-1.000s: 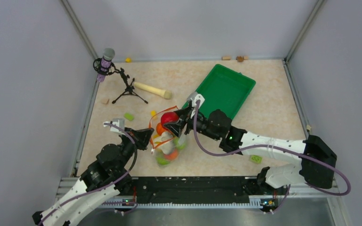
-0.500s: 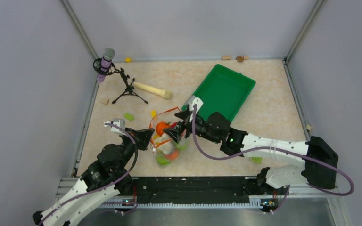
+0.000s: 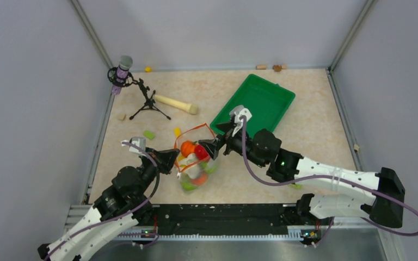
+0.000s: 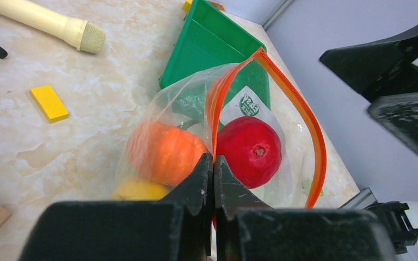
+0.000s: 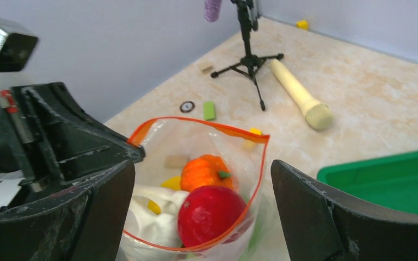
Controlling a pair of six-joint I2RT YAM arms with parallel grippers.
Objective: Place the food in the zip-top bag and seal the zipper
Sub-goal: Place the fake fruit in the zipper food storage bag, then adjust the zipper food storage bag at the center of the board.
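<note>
The left gripper (image 4: 213, 163) is clamped on the near edge of the bag (image 4: 158, 109), its jaws pressed together on the zipper (image 4: 306, 125). Since the mouth stands up and gapes, I judge that this pinch is what props the floppy plastic open so food can drop in. The right gripper (image 5: 204, 166) hangs just above the bag's mouth, on the side away from the left gripper, its jaws spread wide with nothing between them.

Inside the bag the apple (image 5: 209, 215) lies on top, just under the rim and touching the pumpkin (image 5: 204, 171). The garlic (image 5: 149, 217) sits beside them, the lemon (image 4: 136, 190) shows under the pumpkin, and green pieces (image 3: 188, 185) fill the bottom. The loose bits around the bag look like small blocks rather than food, so filling seems done or nearly so and sealing is the step left.

The zipper forms an open loop, its 2 sides well apart. The tray (image 3: 272, 95) lies just beyond the bag and the cream microphone farther off. Closing calls for pressing the 2 sides together along their length. The apple, riding high near the rim, could block that, and the bag may slump if the pinch lets go
</note>
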